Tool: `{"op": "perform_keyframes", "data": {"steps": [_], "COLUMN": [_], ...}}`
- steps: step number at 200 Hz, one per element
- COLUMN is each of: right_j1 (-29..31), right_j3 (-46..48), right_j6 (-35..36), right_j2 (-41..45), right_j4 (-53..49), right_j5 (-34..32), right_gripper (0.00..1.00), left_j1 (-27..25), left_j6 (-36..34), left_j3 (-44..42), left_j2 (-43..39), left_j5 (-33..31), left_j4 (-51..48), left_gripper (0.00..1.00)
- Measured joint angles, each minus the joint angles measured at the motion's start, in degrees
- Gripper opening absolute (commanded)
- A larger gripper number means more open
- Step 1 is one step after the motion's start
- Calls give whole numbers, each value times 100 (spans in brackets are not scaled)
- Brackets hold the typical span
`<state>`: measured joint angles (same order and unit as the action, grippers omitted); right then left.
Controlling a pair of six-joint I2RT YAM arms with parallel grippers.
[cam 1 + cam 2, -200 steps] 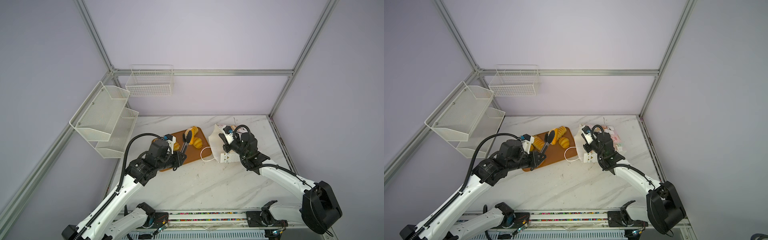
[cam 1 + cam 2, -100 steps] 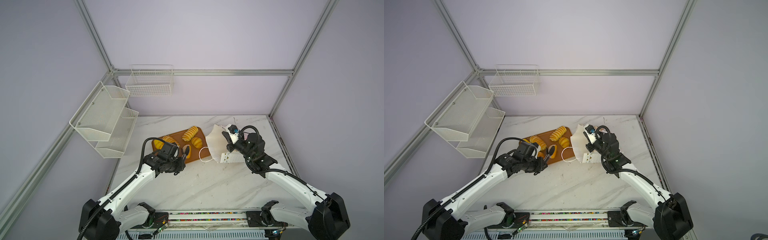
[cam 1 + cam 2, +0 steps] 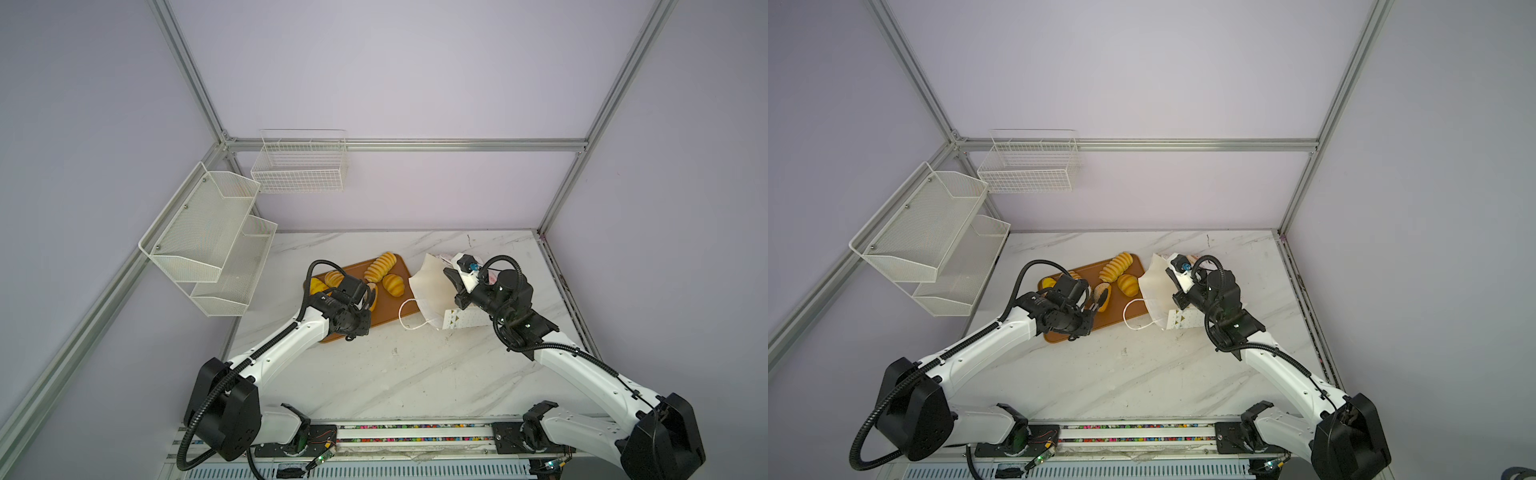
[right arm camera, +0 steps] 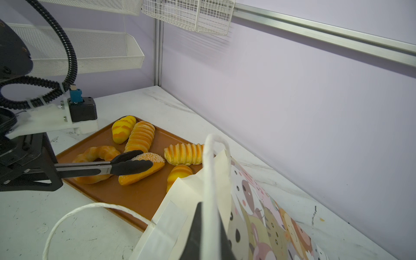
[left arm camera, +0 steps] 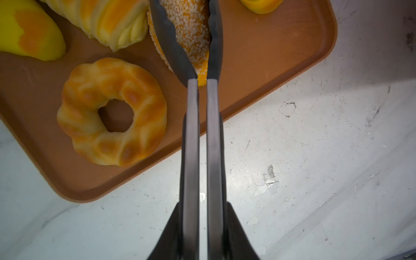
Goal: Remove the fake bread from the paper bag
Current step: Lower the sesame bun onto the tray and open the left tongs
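My left gripper [image 5: 202, 213] is shut on a pair of black-tipped tongs [image 5: 191, 135]. The tongs pinch a speckled oval piece of fake bread [image 5: 191, 27] [image 4: 144, 168] low over the brown tray [image 5: 270, 56]. A ring doughnut [image 5: 112, 112], ridged loaves [image 4: 140, 135] [image 4: 183, 154] and buns [image 4: 122, 128] lie on the tray. The paper bag [image 3: 430, 286] [image 4: 258, 213], printed with animal faces, lies tilted to the right of the tray, mouth toward it. My right gripper [image 4: 208, 234] is shut on its white cord handle [image 4: 208, 168]. The bag's inside is hidden.
The bag's other cord loop [image 3: 409, 316] lies on the marble table beside the tray's near corner. White mesh shelves [image 3: 208, 245] hang on the left wall and a wire basket [image 3: 301, 166] on the back wall. A vertical post [image 4: 157, 45] stands in the corner.
My left arm has dropped low and pulled back, bringing the tongs with the speckled bread down toward the near part of the tray. The right arm keeps holding the bag handle, shifted slightly.
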<state>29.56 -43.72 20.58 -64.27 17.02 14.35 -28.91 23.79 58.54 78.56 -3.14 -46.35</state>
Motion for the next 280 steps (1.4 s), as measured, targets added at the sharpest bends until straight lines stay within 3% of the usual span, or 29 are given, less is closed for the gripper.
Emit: {"op": "perform_keyframes", "data": {"steps": [47,101,144,280], "right_j1": [0,0,0,0], "right_j3": [50,50,50,48], "right_j6": [26,26,26,33], "right_j2": [-2,-15,-15,-15], "right_j4": [2,2,2,-4], "right_j5": [13,68,79,114], "right_gripper": [0,0,0,0], "left_j1": [-2,-4,9,28], "left_j6": [-264,-372,-319,-229], "left_j3": [105,125,127,372], "left_j2": [138,138,214,90], "left_j5": [-367,-459,-455,-367], "left_j4": [-162,-260,-544,-828], "left_gripper": [2,31,40,48]}}
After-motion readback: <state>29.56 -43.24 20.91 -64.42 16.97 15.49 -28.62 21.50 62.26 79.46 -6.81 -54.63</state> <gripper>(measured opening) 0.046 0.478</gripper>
